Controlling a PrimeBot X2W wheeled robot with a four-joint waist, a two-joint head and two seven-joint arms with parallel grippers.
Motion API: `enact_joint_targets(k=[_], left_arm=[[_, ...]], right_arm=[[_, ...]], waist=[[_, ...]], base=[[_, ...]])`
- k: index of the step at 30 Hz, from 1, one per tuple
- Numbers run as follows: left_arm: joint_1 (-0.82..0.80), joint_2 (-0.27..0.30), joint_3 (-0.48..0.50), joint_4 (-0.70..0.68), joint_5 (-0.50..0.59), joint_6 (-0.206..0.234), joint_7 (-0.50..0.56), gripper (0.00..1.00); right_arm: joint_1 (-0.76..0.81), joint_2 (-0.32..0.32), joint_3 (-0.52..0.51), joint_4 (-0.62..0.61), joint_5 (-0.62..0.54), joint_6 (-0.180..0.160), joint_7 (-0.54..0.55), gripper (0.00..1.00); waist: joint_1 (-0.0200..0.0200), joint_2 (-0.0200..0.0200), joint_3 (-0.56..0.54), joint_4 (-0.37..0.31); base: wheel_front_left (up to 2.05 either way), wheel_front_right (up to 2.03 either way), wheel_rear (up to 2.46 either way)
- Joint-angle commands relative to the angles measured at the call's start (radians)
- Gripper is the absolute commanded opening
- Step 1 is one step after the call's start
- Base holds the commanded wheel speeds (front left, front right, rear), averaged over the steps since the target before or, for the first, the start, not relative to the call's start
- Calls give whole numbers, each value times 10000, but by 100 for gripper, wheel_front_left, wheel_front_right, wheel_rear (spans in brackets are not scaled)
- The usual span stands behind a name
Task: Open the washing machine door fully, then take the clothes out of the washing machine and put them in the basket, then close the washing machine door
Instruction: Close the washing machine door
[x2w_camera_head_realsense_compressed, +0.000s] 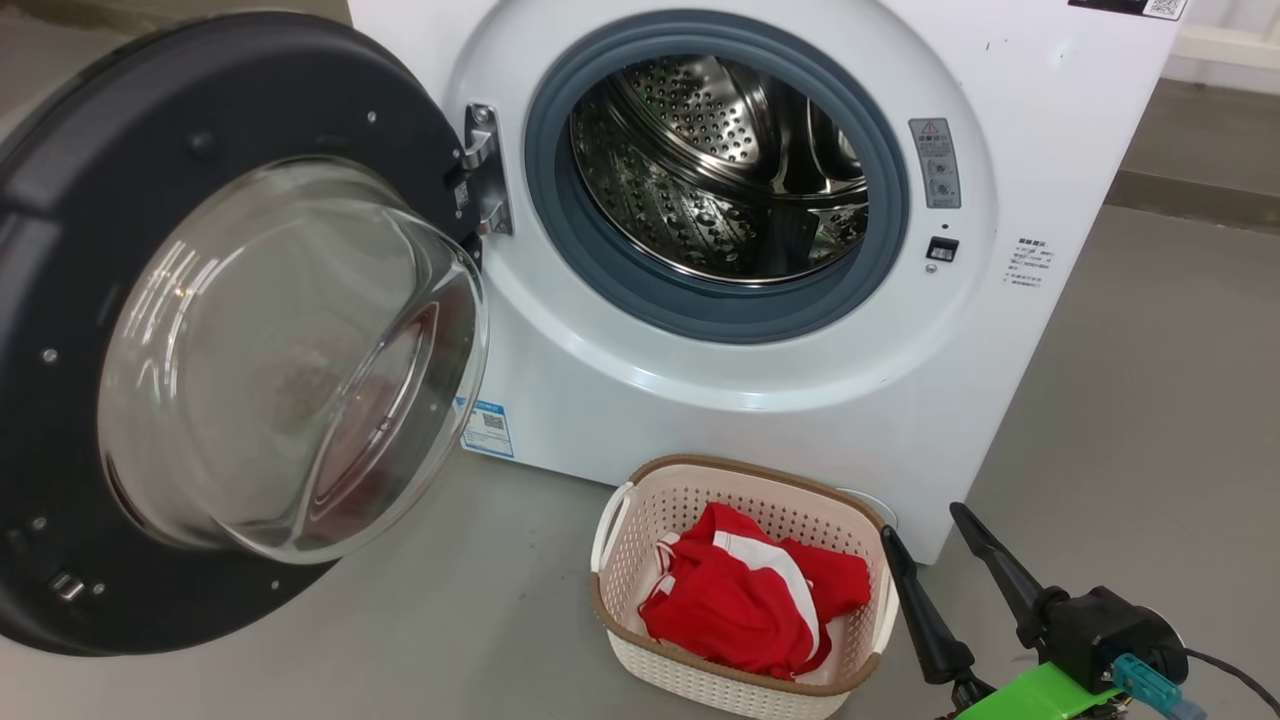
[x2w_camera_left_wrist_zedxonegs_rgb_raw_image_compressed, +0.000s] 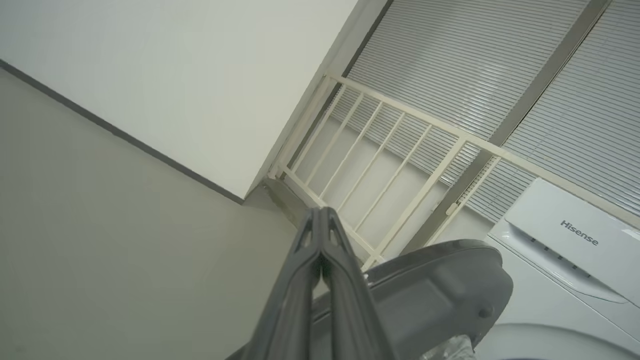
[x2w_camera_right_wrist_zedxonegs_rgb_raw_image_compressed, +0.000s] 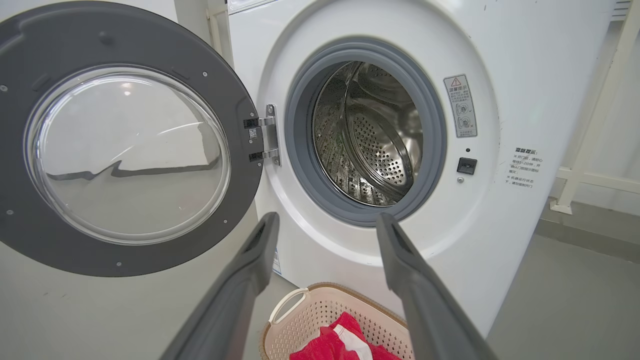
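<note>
The washing machine (x2w_camera_head_realsense_compressed: 800, 400) (x2w_camera_right_wrist_zedxonegs_rgb_raw_image_compressed: 500, 225) stands with its door (x2w_camera_head_realsense_compressed: 60, 420) (x2w_camera_right_wrist_zedxonegs_rgb_raw_image_compressed: 235, 100) swung wide to the left, and its steel drum (x2w_camera_head_realsense_compressed: 720, 170) (x2w_camera_right_wrist_zedxonegs_rgb_raw_image_compressed: 370, 135) looks bare. On the floor before it, the cream basket (x2w_camera_head_realsense_compressed: 700, 680) (x2w_camera_right_wrist_zedxonegs_rgb_raw_image_compressed: 320, 320) holds red clothes (x2w_camera_head_realsense_compressed: 740, 600) (x2w_camera_right_wrist_zedxonegs_rgb_raw_image_compressed: 330, 345) with white stripes. My right gripper (x2w_camera_head_realsense_compressed: 925, 525) (x2w_camera_right_wrist_zedxonegs_rgb_raw_image_compressed: 327, 220) is open and holds nothing, just right of the basket. My left gripper (x2w_camera_left_wrist_zedxonegs_rgb_raw_image_compressed: 320, 212) is shut on nothing, pointing up past the door's dark outer edge (x2w_camera_left_wrist_zedxonegs_rgb_raw_image_compressed: 440, 290).
A white railing (x2w_camera_left_wrist_zedxonegs_rgb_raw_image_compressed: 380, 150) and slatted blinds stand behind the machine, whose top panel (x2w_camera_left_wrist_zedxonegs_rgb_raw_image_compressed: 565, 235) reads Hisense. A white wall with a dark baseboard runs along the left. Grey floor lies around the basket and right of the machine.
</note>
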Motion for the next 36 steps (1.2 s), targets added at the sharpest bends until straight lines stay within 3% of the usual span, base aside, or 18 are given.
enact_joint_targets(k=[1, 7, 17, 23, 27, 30, 36], left_arm=[[-545, 503, 339, 45, -167, -56, 125, 0], [-1495, 834, 782, 1904, -1075, 3, 1197, 0], [-1901, 888, 1349, 3313, -2667, -341, 3471, 0], [-1853, 884, 1196, 3470, -2935, -539, 4388, 0], [-1632, 833, 1087, 3309, -3336, -993, 5411, 0], [-1479, 768, 1192, 3152, -3590, -1087, 5734, 0], [-1311, 219, 1746, 2636, -4556, -1184, 6294, 0]], right_arm=[[-238, -119, 179, -221, -34, 48, -63, 100], [-288, -141, 268, -178, 0, 48, -63, 100], [-189, -186, 276, -182, 10, 48, -63, 100], [-252, -186, 332, -195, 20, 48, -63, 100], [-225, -177, 265, -220, 25, 48, -63, 100], [-207, -143, 243, -222, 20, 48, -63, 100], [-218, -68, 157, -236, 33, 48, -63, 100]], waist=[[-1, -1, 9, -12], [-1, -1, -15, -122], [-1, -1, -32, -231], [-1, -1, 25, -260], [-1, -1, 90, -264], [-1, -1, 110, -273], [-1, -1, 120, -237]], base=[[0, 0, 0], [0, 0, 0], [0, 0, 0], [0, 0, 0], [0, 0, 0], [0, 0, 0], [0, 0, 0]])
